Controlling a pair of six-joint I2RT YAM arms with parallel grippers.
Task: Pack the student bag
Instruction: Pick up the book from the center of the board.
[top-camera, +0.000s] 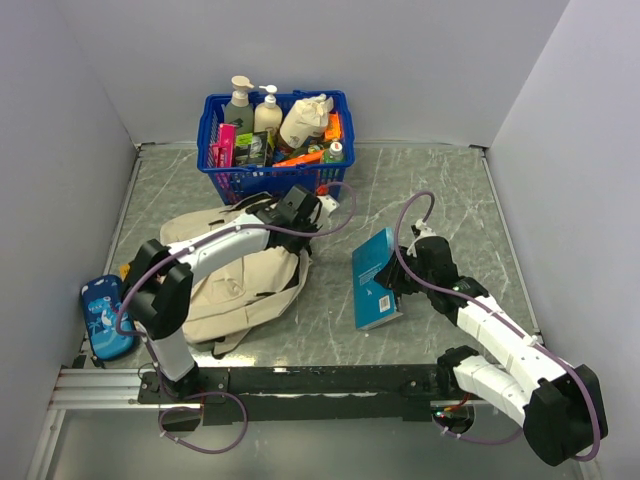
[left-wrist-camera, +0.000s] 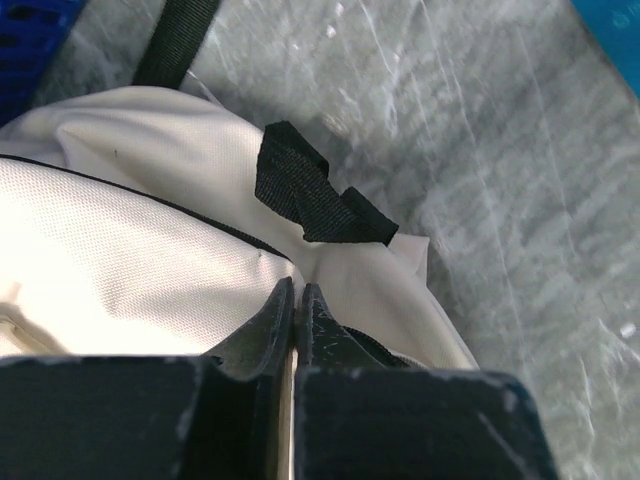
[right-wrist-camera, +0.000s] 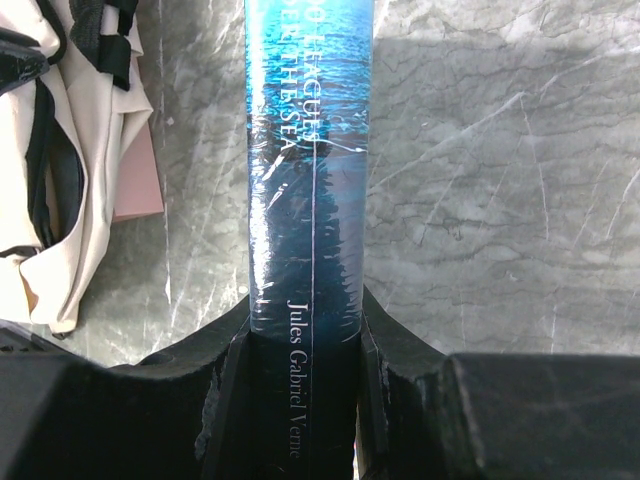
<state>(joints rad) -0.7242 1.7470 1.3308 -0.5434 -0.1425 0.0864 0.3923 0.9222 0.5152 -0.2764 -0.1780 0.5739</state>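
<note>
Cream soft student bag (top-camera: 250, 290) under closed left gripper (left-wrist-camera: 298, 292); right gripper (right-wrist-camera: 305, 322) clamps glossy book (right-wrist-camera: 310, 150)

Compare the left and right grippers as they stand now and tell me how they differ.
The left gripper has its jaws almost touching and appears to pinch a thin fold of the beige student bag. The right gripper stands wider, clamped across the spine of the blue Jules Verne book. The left grips soft, slumped fabric, while the right holds a stiff book up on edge. Both are closed on something.
</note>
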